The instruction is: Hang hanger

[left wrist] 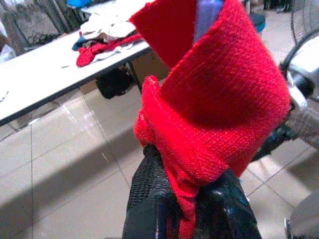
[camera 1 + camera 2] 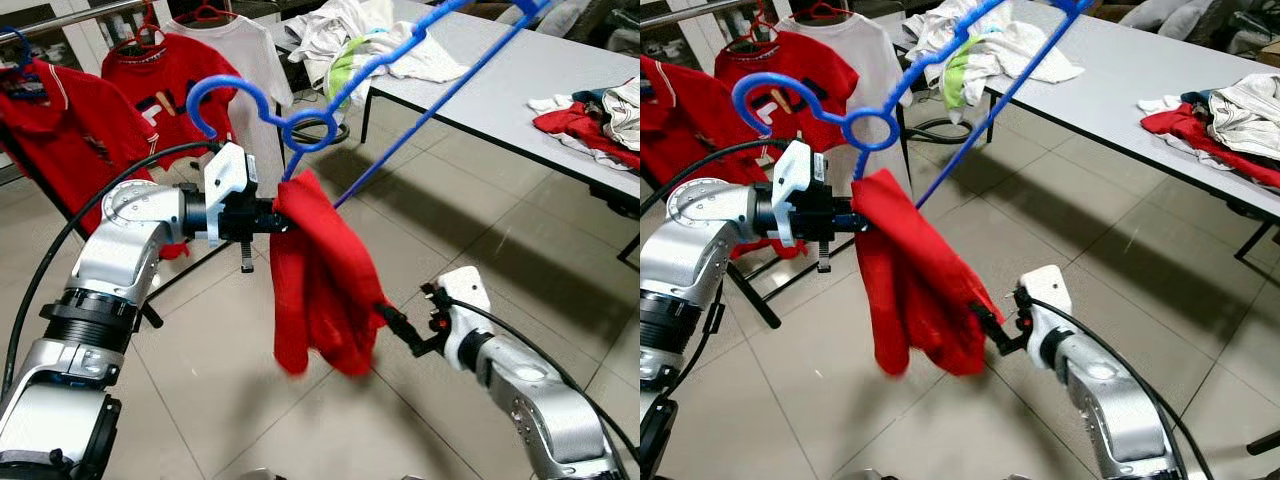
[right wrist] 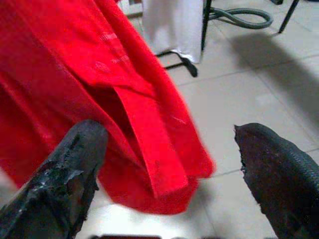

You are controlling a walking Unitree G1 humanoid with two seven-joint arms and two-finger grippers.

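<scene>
A blue plastic hanger [image 2: 300, 125] tilts up toward the upper right, its hook [image 2: 215, 95] pointing left. A red garment [image 2: 320, 280] droops from it in a bunch. My left gripper [image 2: 275, 215] is shut on the garment's top, just below the hanger's ring; in the left wrist view the black fingers [image 1: 149, 199] pinch the red cloth [image 1: 214, 114]. My right gripper [image 2: 392, 322] stands open at the garment's lower right edge, with the cloth [image 3: 99, 99] hanging just in front of its fingers [image 3: 70, 174].
A clothes rail [image 2: 70, 20] at the upper left holds red shirts [image 2: 60, 130] and a white shirt [image 2: 245, 60]. A grey table [image 2: 520, 70] with heaps of clothes [image 2: 370, 40] runs along the right. A tiled floor lies below.
</scene>
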